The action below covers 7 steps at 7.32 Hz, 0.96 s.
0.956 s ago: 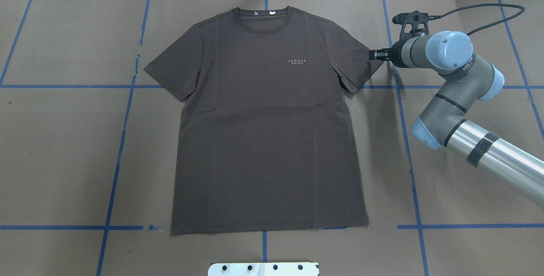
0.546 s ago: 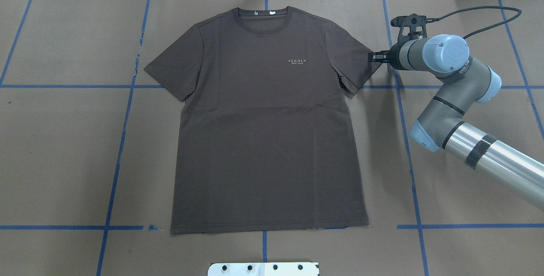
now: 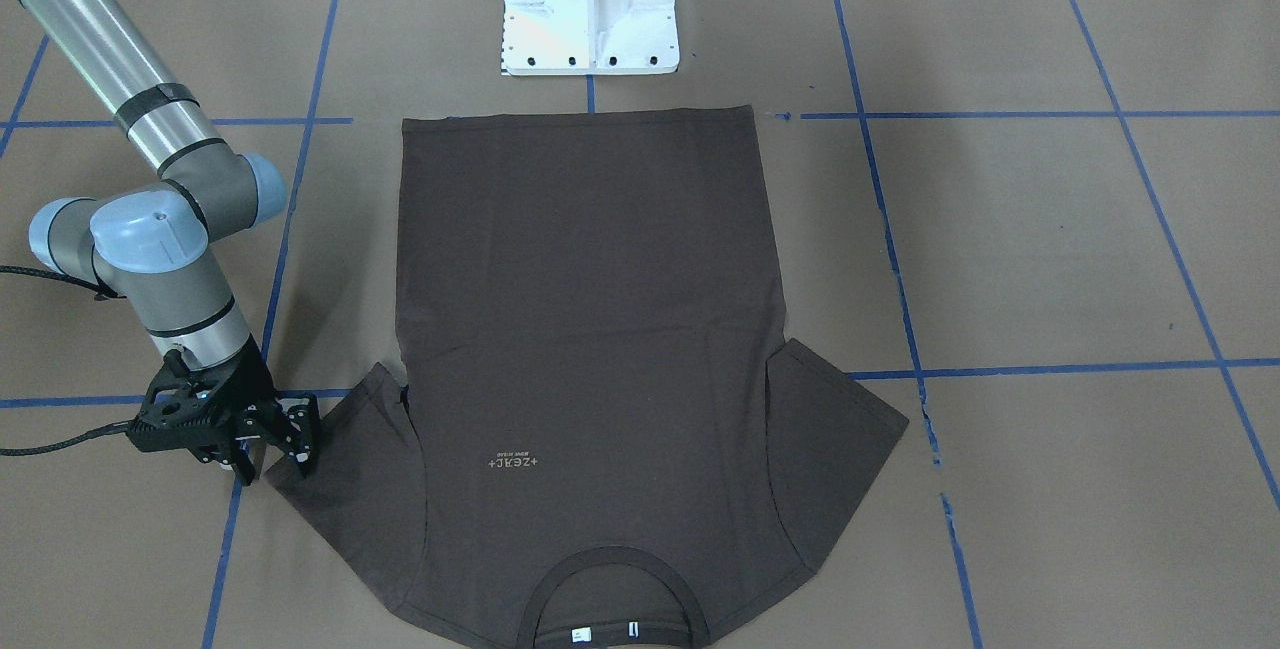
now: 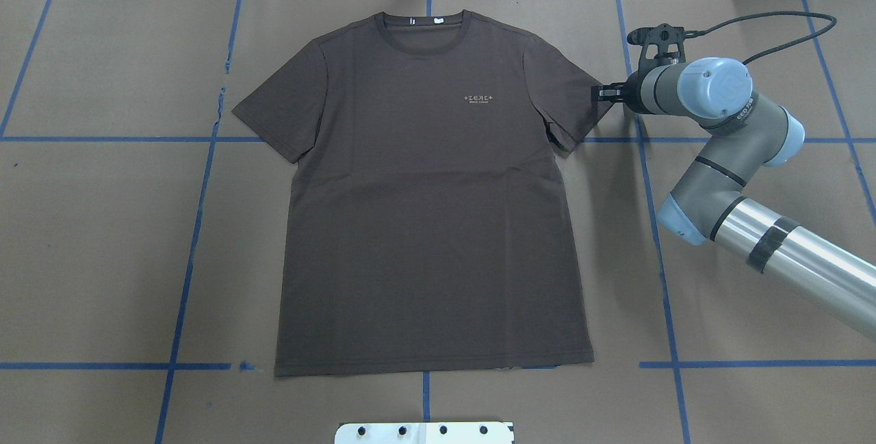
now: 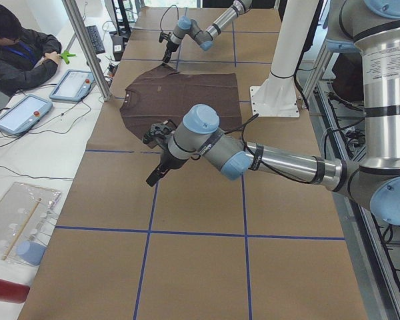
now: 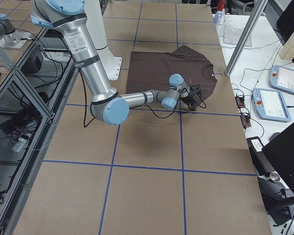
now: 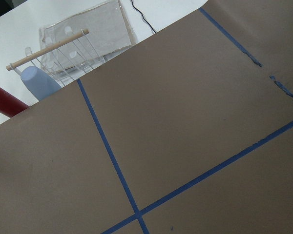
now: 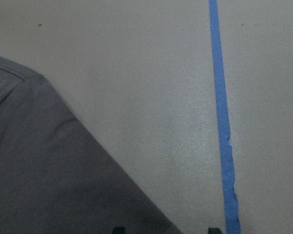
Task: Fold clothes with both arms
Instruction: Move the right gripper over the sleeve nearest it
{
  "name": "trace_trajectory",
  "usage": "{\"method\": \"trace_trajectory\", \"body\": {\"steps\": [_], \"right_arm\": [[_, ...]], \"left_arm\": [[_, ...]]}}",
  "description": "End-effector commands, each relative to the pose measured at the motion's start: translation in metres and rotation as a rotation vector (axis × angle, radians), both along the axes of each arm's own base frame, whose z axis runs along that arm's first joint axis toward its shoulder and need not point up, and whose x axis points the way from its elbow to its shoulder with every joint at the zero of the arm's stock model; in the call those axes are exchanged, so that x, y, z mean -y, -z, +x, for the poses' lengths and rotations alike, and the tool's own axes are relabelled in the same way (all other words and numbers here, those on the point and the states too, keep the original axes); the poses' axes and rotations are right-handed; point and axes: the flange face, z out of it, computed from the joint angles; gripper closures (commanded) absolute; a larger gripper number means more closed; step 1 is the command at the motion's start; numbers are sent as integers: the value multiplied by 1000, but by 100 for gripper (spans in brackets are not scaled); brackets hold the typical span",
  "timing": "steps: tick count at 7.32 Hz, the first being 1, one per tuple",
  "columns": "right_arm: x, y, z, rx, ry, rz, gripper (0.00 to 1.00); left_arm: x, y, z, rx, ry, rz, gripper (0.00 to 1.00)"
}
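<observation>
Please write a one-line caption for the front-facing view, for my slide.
Right pincer, open, at one sleeve of a brown T-shirt spread flat on the table.

Dark brown T-shirt (image 4: 424, 225) with pale lettering (image 4: 479, 98); brown paper (image 4: 102, 239) gridded with blue tape (image 4: 201, 204).

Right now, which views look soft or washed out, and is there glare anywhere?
Right wrist view: soft and washed out, the T-shirt looks grey rather than brown. Front-facing view: sharp, but the white pedestal base is nearly blown out. Overhead view: sharp and evenly lit.
</observation>
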Motion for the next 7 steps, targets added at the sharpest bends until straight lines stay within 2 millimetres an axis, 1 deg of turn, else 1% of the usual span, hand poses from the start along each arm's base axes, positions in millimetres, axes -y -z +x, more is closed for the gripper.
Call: {"method": "trace_trajectory", "body": {"steps": [1, 3, 4, 5, 6, 7], "right_arm": [[-1, 1, -4, 0, 2, 0, 35], [-1, 1, -4, 0, 2, 0, 35], [-1, 1, -4, 1, -1, -1, 47], [-1, 1, -4, 3, -2, -1, 62], [-1, 3, -4, 20, -17, -17, 90], [1, 10, -7, 39, -30, -25, 100]], "left_arm": [[0, -1, 0, 0, 0, -2, 0], [1, -1, 0, 0, 0, -2, 0], [0, 0, 0, 0, -1, 0, 0], [0, 0, 0, 0, 0, 0, 0], [0, 1, 0, 0, 0, 1, 0], [0, 0, 0, 0, 0, 0, 0]]}}
